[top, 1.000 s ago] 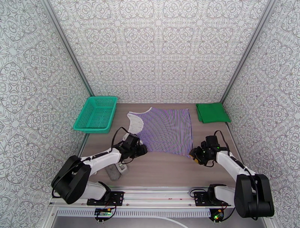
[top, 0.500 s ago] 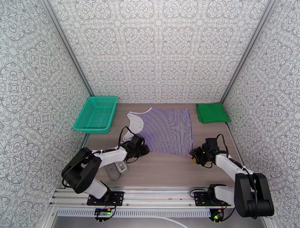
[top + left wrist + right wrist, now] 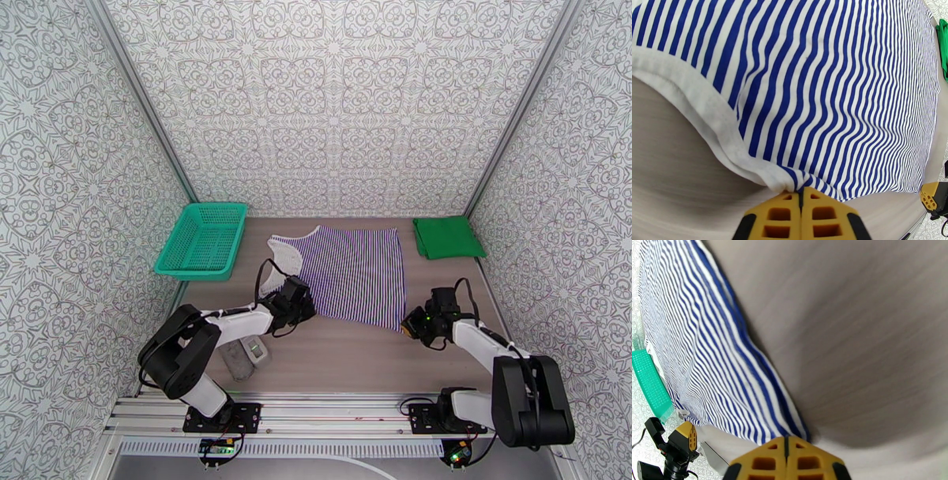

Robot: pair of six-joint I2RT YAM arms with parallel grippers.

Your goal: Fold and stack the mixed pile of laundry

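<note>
Left gripper (image 3: 801, 194) is clamped on the lower-left underarm corner of the striped top (image 3: 351, 272), the right gripper (image 3: 787, 442) on its lower-right corner. The top is spread flat at frame centre, with the green shirt (image 3: 448, 236) folded at upper right.

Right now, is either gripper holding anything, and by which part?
Both hold the striped top. The left gripper pinches its near left corner and the right gripper its near right corner, jaws shut on the cloth.
</note>
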